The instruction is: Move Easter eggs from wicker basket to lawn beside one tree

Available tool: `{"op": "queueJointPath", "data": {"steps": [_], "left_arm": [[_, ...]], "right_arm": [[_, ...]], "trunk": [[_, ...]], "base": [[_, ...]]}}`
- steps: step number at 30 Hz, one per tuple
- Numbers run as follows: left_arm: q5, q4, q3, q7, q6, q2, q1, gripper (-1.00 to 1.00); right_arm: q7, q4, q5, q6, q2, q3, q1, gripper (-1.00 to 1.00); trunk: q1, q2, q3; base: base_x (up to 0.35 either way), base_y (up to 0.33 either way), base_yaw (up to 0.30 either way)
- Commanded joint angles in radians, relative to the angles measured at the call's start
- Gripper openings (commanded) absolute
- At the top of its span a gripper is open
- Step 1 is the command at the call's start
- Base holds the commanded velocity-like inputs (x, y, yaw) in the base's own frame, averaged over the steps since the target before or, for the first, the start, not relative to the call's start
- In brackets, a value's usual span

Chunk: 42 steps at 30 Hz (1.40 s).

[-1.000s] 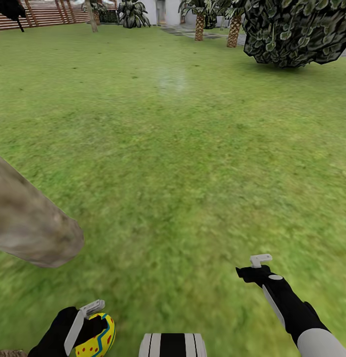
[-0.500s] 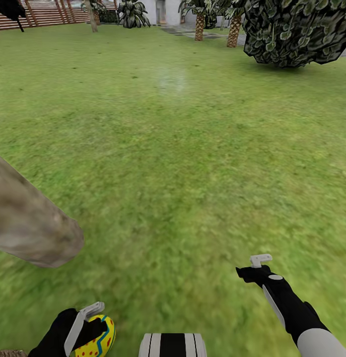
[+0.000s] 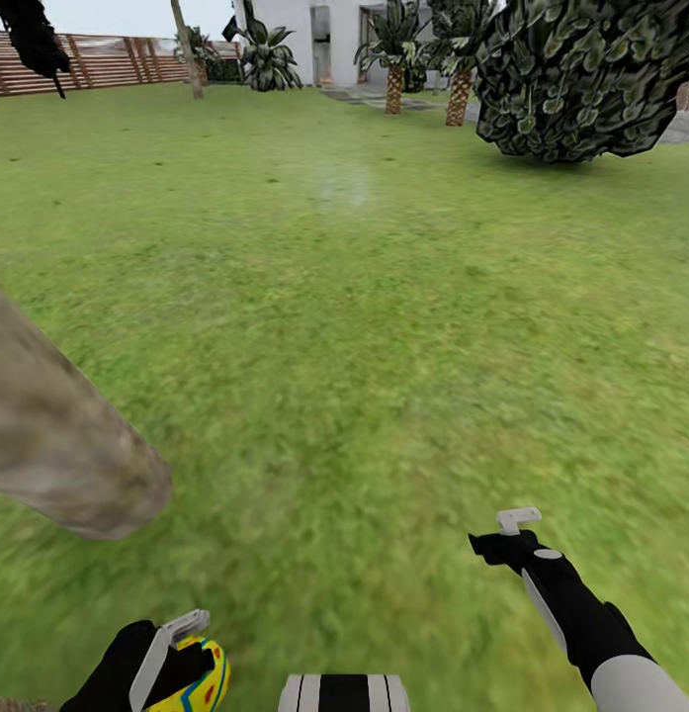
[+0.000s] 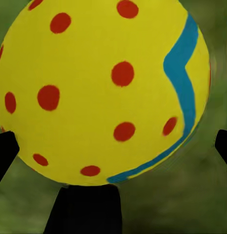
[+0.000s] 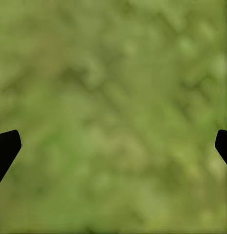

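Note:
A yellow Easter egg [image 3: 204,676] with red dots and a blue zigzag sits in my left gripper [image 3: 181,661], which is shut on it low at the left of the head view. In the left wrist view the egg [image 4: 103,92] looms large between the dark fingers. The thick grey-brown trunk of a tree [image 3: 57,445] leans in from the left, just beyond that gripper. My right gripper [image 3: 509,529] hovers open over the lawn [image 3: 364,326]; in its wrist view the right gripper [image 5: 113,146] has only blurred grass between its fingertips. Only a sliver of the wicker basket is in view, at the bottom left corner of the head view.
A big dark-leaved bush [image 3: 581,79] stands at the far right. Palms [image 3: 395,59], a white house [image 3: 324,25] and a slatted wooden fence [image 3: 107,59] line the far edge. Open grass stretches ahead between the trunk and the bush.
The whole picture has shifted down a little, so the camera has tilted up and more of the fence and house shows. Both arms and the held egg stay about where they were.

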Motion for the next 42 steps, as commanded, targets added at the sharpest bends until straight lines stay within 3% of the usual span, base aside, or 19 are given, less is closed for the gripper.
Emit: {"op": "queueJointPath", "data": {"steps": [1, 23, 35, 42], "left_arm": [[0.011, -0.001, 0.001, 0.008, 0.004, 0.000, 0.000, 1.00], [0.011, -0.001, 0.000, 0.008, 0.004, -0.002, 0.000, 1.00], [0.011, -0.001, 0.000, 0.010, 0.004, -0.003, 0.000, 1.00], [0.010, -0.001, -0.003, 0.011, 0.004, -0.006, 0.000, 1.00]], "right_arm": [[0.002, 0.006, 0.003, 0.003, -0.001, 0.002, 0.000, 1.00], [0.005, 0.018, 0.003, 0.000, 0.005, 0.003, 0.000, 1.00], [0.004, 0.018, 0.003, 0.003, 0.005, 0.004, 0.000, 1.00], [0.004, 0.018, 0.003, 0.004, 0.005, 0.003, 0.000, 1.00]], "trunk": [[-0.001, 0.000, 0.003], [-0.011, 0.005, 0.089], [-0.016, 0.008, 0.141], [-0.019, 0.010, 0.169]], "base": [[-0.003, 0.000, 0.000], [-0.083, 0.000, 0.001], [-0.006, -0.001, 0.241], [-0.234, -0.131, 0.055]]}}
